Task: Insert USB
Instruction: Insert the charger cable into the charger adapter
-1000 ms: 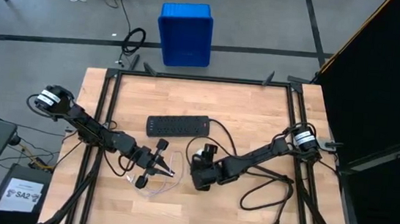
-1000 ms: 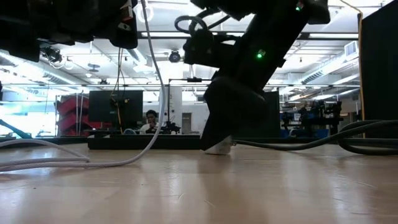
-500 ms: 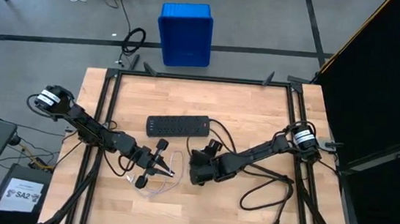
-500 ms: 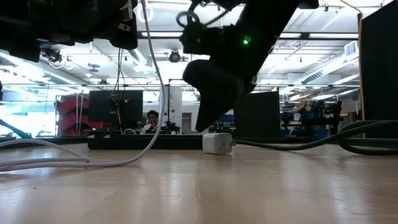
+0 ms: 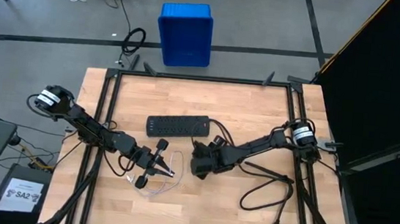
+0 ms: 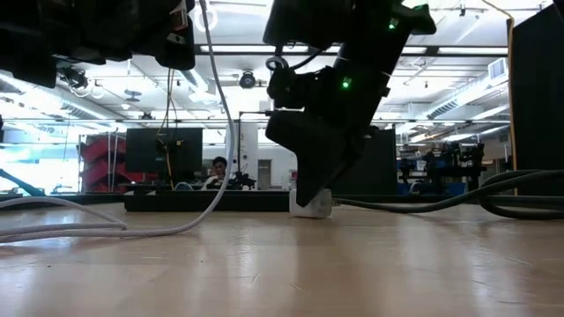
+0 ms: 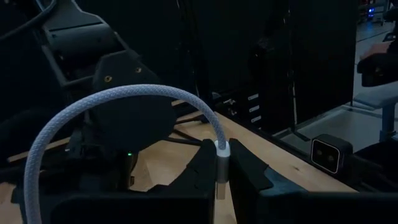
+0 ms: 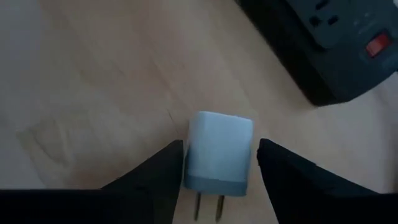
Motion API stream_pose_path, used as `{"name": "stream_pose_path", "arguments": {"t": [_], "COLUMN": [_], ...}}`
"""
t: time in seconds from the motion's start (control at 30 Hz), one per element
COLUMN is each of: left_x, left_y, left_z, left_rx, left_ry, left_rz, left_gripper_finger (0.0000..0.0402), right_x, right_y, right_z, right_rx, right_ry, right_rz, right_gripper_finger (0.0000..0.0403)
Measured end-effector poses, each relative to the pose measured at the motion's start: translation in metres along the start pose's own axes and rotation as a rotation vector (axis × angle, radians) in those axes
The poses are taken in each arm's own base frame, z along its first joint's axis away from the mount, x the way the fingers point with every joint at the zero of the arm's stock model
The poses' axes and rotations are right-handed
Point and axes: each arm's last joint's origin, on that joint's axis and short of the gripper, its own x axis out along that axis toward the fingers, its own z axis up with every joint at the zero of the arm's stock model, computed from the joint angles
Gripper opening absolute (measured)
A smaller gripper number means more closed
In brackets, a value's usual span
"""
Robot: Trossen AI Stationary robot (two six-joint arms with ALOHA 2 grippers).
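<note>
Mid-task at the counter (image 5: 259, 110): the left hand (image 5: 167, 171) pinches the plug end of the USB (image 7: 221, 163), its whitish cable arching up and back from the plug in the left wrist view — nothing is inserted yet. In the overhead view the plug sits near counter centre, its long axis pointing toward 4 o'clock. Just at 3 o'clock of it, the right hand (image 8: 217, 162) straddles the adapter (image 8: 219, 149), fingers spread either side, not touching — prongs aimed back at the wrist. Left to do, likely: grip the adapter, line up, push the plug home.
</note>
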Motion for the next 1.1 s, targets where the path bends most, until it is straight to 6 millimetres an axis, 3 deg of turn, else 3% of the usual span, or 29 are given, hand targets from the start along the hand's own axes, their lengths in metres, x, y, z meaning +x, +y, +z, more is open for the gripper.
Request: {"name": "stream_pose_path", "arguments": {"t": [0.2,0.37,0.63,0.8,0.9,1.1], "left_x": [0.000,0.000,0.000,0.000,0.000,0.000], "left_y": [0.000,0.000,-0.004,-0.007,-0.009,-0.009], "left_z": [0.000,0.000,0.001,0.002,0.002,0.002], "left_rx": [0.000,0.000,-0.002,-0.001,-0.001,0.001], "left_ry": [0.000,-0.001,-0.005,-0.011,-0.013,-0.012], "left_rz": [0.000,-0.001,-0.015,-0.028,-0.034,-0.027], "left_gripper_finger": [0.0005,0.0005,0.0006,0.0006,0.0007,0.0007], "right_x": [0.004,0.006,0.008,0.012,0.024,0.038], "right_y": [-0.007,-0.012,-0.002,-0.001,-0.006,-0.018], "right_z": [0.007,0.012,0.027,0.035,0.029,0.019], "right_rx": [-0.025,-0.037,-0.033,-0.039,-0.007,0.031], "right_ry": [0.048,0.103,0.166,0.134,0.119,0.120], "right_rz": [0.057,0.148,0.596,0.759,0.830,0.810], "right_gripper_finger": [0.0106,0.0102,0.0102,0.0036,0.0003,0.0030]}}
